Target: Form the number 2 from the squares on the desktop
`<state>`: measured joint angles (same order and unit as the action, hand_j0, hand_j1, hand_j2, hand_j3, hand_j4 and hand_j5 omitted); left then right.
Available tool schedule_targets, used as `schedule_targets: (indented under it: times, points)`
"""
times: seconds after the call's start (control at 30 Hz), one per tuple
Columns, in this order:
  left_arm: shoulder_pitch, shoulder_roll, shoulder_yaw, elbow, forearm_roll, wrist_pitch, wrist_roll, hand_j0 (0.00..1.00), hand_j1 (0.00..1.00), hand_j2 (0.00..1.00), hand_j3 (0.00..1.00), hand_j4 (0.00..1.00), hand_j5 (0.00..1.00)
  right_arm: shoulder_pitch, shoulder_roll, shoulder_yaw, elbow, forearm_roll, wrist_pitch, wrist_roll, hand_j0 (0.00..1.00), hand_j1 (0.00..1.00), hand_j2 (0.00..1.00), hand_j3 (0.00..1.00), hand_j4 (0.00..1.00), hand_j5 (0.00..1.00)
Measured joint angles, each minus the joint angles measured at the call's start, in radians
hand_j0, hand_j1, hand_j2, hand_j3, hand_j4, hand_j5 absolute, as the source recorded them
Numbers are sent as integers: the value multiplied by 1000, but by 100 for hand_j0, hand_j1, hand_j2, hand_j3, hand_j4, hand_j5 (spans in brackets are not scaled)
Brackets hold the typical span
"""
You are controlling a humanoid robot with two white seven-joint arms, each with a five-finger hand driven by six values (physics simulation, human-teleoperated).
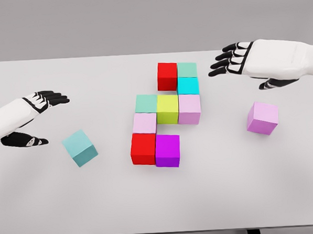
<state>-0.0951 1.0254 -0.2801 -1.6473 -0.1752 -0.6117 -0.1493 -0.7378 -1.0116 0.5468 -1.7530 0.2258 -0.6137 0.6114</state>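
While digit 2 sits part-built mid bench (45,206), nine cubes (167,116) packed edge to edge so rows read. Teal cube (80,147) and lilac cube (262,117) left loose, likely for missing cells. Left robot hand (33,115) and right robot hand (240,60) spread, nothing held.
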Motion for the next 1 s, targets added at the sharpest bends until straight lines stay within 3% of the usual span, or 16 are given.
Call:
schedule_targets:
  times: [0.17,0.3,0.4,0.5,0.6,0.77,1.0]
  points:
    - [0,0,1,0,0,0,-1,100,100,100,100,100,100,-31,-18,-6,1,-2,0,0,100,100,100,100,100,100]
    - [-17,1,27,-3,2,0,-38,100,100,100,100,100,100,-28,-100,-15,2,-4,0,0,100,100,100,100,100,100]
    - [-84,12,40,-17,16,0,-131,100,100,100,100,100,100,-37,-147,45,9,10,1,0,100,100,100,100,100,100]
    - [-152,23,38,-57,50,-1,-303,100,100,100,100,100,100,-38,-161,87,61,92,1,0,100,100,100,100,100,100]
    - [-221,27,35,-82,98,-1,-403,100,100,100,100,100,100,-37,-135,125,113,207,0,0,100,100,100,100,100,100]
    - [-281,22,-16,-102,128,-1,-451,100,100,100,100,100,100,-40,-80,197,148,308,0,0,100,100,100,100,100,100]
    - [-284,-19,-91,-113,18,-2,-461,100,100,100,100,100,100,-40,-7,254,206,379,1,0,100,100,100,100,100,100]
